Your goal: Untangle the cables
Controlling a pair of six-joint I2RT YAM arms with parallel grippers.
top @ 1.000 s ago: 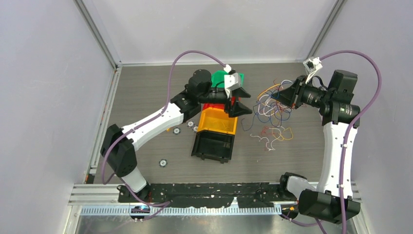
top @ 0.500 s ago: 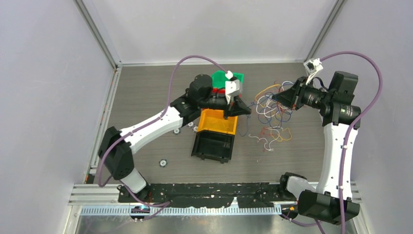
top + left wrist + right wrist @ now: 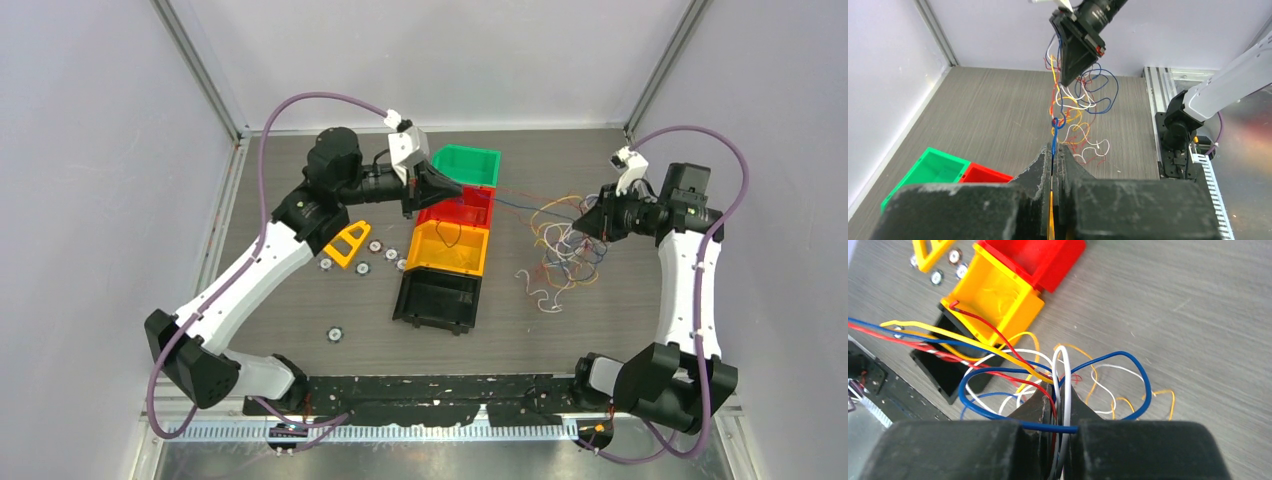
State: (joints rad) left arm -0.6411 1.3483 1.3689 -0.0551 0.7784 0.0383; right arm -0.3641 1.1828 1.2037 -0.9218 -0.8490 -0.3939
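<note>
Ana: While both arms reach over the table (image 3: 300,160), what is the left gripper (image 3: 457,188) doing?

Ben: It is pinched tight on one blue cable (image 3: 1053,150). It is high in the air above the red box

Ana: Where does that blue cable go?

Ben: It runs straight across to the bunch of cables (image 3: 562,255) by the right edge

Ana: And the right gripper (image 3: 581,223)?

Ben: Its fingers are squeezed shut on that bunch. White, red and blue ones go in between them. It is up in the air near the right edge. The other cables hang from it in loops, yellow, white, red and blue, and the low ones lie on the table

Ana: What else is there?

Ben: After the green box come a red box (image 3: 475,205), a yellow box (image 3: 440,262) and a black box (image 3: 435,300). They touch in a line that runs toward the near edge. Left of them lie a yellow triangle (image 3: 347,243) and some small round bits (image 3: 362,268)
</note>
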